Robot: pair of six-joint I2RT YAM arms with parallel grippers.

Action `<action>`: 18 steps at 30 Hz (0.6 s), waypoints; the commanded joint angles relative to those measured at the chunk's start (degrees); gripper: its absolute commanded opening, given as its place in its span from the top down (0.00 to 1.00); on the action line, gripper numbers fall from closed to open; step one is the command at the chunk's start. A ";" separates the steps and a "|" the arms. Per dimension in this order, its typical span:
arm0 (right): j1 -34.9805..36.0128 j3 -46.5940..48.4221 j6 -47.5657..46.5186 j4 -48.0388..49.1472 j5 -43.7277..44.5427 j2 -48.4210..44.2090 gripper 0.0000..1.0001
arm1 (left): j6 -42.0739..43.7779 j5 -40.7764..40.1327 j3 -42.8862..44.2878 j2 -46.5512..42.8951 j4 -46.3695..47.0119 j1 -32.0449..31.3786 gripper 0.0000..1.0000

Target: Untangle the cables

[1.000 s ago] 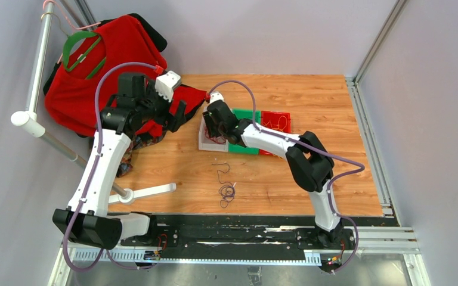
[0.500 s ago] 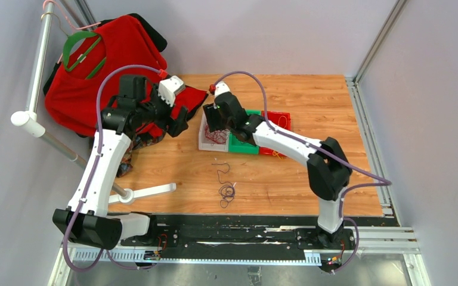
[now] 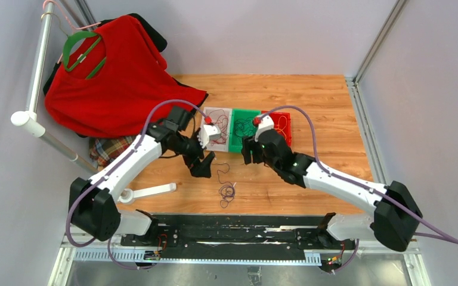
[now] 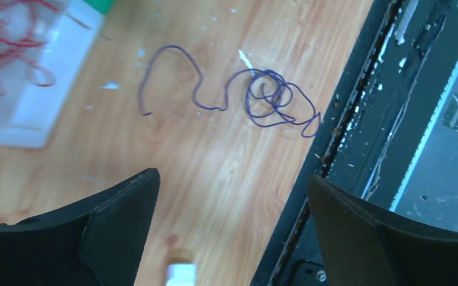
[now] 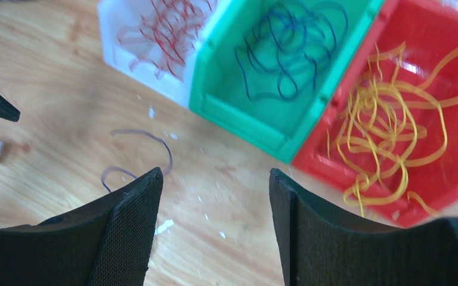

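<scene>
A thin dark purple cable (image 3: pixel 225 183) lies curled on the wooden table (image 3: pixel 310 101), partly knotted; it shows in the left wrist view (image 4: pixel 262 98) and one end in the right wrist view (image 5: pixel 149 143). Red cables (image 5: pixel 167 27) lie in the white bin (image 3: pixel 217 122), dark cables (image 5: pixel 286 47) in the green bin (image 3: pixel 244 143), yellow cables (image 5: pixel 387 125) in the red bin (image 3: pixel 281 122). My left gripper (image 3: pixel 206 164) is open and empty, just left of the loose cable. My right gripper (image 3: pixel 251 152) is open and empty, near the bins' front edge.
A red shirt (image 3: pixel 116 71) on a green hanger hangs on a white rack (image 3: pixel 36 119) at the back left. The rack's white foot (image 3: pixel 149 190) lies on the table left of the cable. A black rail (image 3: pixel 244 229) runs along the near edge.
Both arms have swung from the back of the table toward the front. The left gripper has left the shirt area; the right gripper has left the white bin. Both now hover near the loose cable.
</scene>
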 commanded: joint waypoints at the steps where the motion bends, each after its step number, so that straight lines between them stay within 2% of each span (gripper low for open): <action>1: 0.76 -7.36 4.26 0.01 4.49 -6.05 0.34 | -6.87 -0.31 -4.19 3.51 7.92 -4.12 0.02; 4: 1.00 -10.71 5.45 0.38 4.49 -10.18 0.35 | -11.71 -2.64 -6.37 6.89 12.91 -5.18 0.03; 11: 2.51 -14.25 5.80 0.35 4.90 -14.36 0.35 | -22.22 -1.16 -7.96 14.71 23.47 -5.27 0.17; 18: 3.96 -14.91 5.47 0.60 5.92 -15.88 0.37 | -25.70 0.41 -8.78 20.47 27.84 -5.97 0.40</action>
